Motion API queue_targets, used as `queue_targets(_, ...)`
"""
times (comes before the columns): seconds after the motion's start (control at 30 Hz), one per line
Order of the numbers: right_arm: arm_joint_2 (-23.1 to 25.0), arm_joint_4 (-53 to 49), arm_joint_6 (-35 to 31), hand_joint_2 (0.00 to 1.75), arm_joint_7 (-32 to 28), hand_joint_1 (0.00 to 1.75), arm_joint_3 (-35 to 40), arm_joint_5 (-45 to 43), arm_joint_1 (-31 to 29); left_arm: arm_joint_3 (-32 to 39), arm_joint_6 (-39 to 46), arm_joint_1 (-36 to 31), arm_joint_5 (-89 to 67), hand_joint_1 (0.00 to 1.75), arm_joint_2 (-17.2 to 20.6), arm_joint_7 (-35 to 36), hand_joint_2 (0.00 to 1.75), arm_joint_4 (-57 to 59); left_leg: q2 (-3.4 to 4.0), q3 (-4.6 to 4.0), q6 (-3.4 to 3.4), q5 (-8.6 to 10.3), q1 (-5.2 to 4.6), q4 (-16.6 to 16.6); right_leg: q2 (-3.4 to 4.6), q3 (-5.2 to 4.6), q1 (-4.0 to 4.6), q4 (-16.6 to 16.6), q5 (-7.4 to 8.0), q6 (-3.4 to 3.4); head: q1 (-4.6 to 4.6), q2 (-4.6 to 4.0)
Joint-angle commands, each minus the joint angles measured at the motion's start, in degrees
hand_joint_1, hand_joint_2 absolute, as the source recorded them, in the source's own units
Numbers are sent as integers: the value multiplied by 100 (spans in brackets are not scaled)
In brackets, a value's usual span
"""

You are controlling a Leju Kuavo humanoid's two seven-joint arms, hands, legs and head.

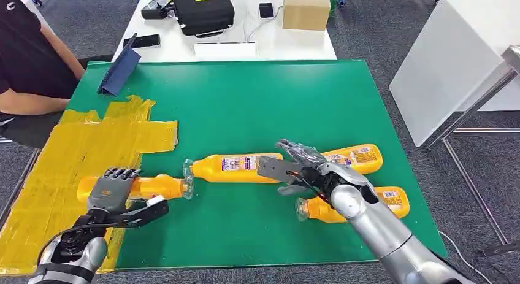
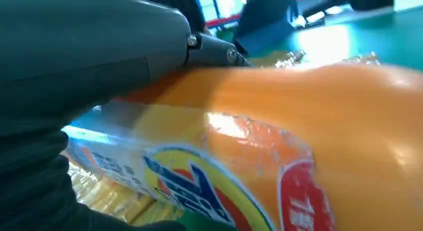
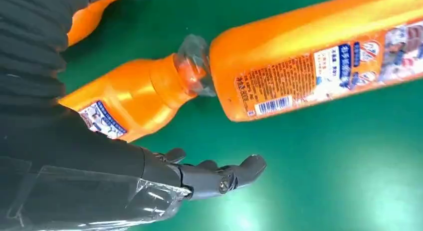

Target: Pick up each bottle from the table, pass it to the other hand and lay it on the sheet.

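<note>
Left hand (image 1: 113, 189) grips bottle (image 1: 156, 186) at sheet (image 1: 61, 167) edge, near left. Right hand (image 1: 300, 167) open, empty, over three bottles (image 1: 236, 167) on green surface (image 1: 245, 100). Judged: rigid, full, smooth plastic, slippery; grasp mid-body, not neck.

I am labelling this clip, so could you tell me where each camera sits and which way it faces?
Head view: high on the body, looking down at the green table; both arms show.
Left wrist view: behind the left hand, against its held bottle.
Right wrist view: behind the right hand, above two lying bottles.
Head and left wrist views share the held bottle.
</note>
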Motion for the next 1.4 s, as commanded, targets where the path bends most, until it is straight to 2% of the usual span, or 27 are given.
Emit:
queue_targets(0.03, 297, 1085, 33, 175, -110, 0, 334, 250, -425, -357, -646, -87, 536, 0, 422, -258, 0, -373, 16, 20, -6, -10, 8, 5, 15, 17, 9, 1, -4, -13, 0, 0)
queue_targets(0.17, 398, 1311, 25, 175, -170, 0, 399, 518, -480, -340, -836, 58, 977, 0, 416, -340, 0, -907, 15, 18, -5, -12, 9, 8, 14, 17, 11, 1, -5, -12, 0, 0)
queue_targets(0.27, 488, 1394, -71, 175, -167, 0, 431, 798, -463, -79, -820, 294, 1629, 0, 79, -468, 0, -1402, 16, 15, -3, -10, 6, 4, 15, 14, 7, -2, -3, -9, 0, 0)
queue_targets(0.4, 569, 1399, -269, 175, -132, 0, 515, 1261, -482, 34, -720, 564, 1965, 0, -188, -495, 0, -1924, 16, 20, -3, -13, 5, 5, 15, 20, 6, 0, -6, -10, 2, 0)
queue_targets(0.67, 603, 1403, -298, 175, -122, 0, 516, 1372, -505, 66, -703, 611, 2058, 0, -225, -535, 0, -2013, 7, 11, -4, -5, 3, 1, 6, 9, 4, 0, -2, -9, 0, 0)
queue_targets(0.8, 831, 1443, -517, 175, -66, 0, 595, 2070, -572, 189, -732, 932, 2683, 0, -619, -702, 0, -2648, 14, 5, -1, -6, 3, 3, 13, 2, 4, -1, 0, -5, 0, 0)
queue_targets(0.9, 946, 1496, -545, 175, -57, 0, 595, 2291, -574, 175, -785, 1052, 2918, 0, -727, -722, 0, -2897, 24, 18, -1, -17, 4, 8, 23, 15, 5, 1, -6, -8, 0, 0)
queue_targets(1.07, 1142, 1777, -454, 175, -156, 0, 590, 2495, -561, 171, -953, 1168, 3428, 0, -837, -854, 0, -3149, 13, 7, -2, -6, 2, 1, 12, 5, 3, -1, -1, -6, 2, 0)
queue_targets(1.23, 1426, 2587, -600, 175, -280, 0, 715, 2776, -599, 74, -1011, 1353, 3793, 0, -911, -943, 0, -3524, 17, 18, -4, -9, 5, 0, 16, 14, 7, -4, -2, -9, 0, 0)
queue_targets(1.4, 1491, 2776, -666, 175, -296, 0, 657, 2799, -620, 41, -976, 1384, 3836, 0, -916, -992, 0, -3573, 11, 17, -3, -10, 5, 1, 10, 15, 6, -2, -5, -9, 0, 0)
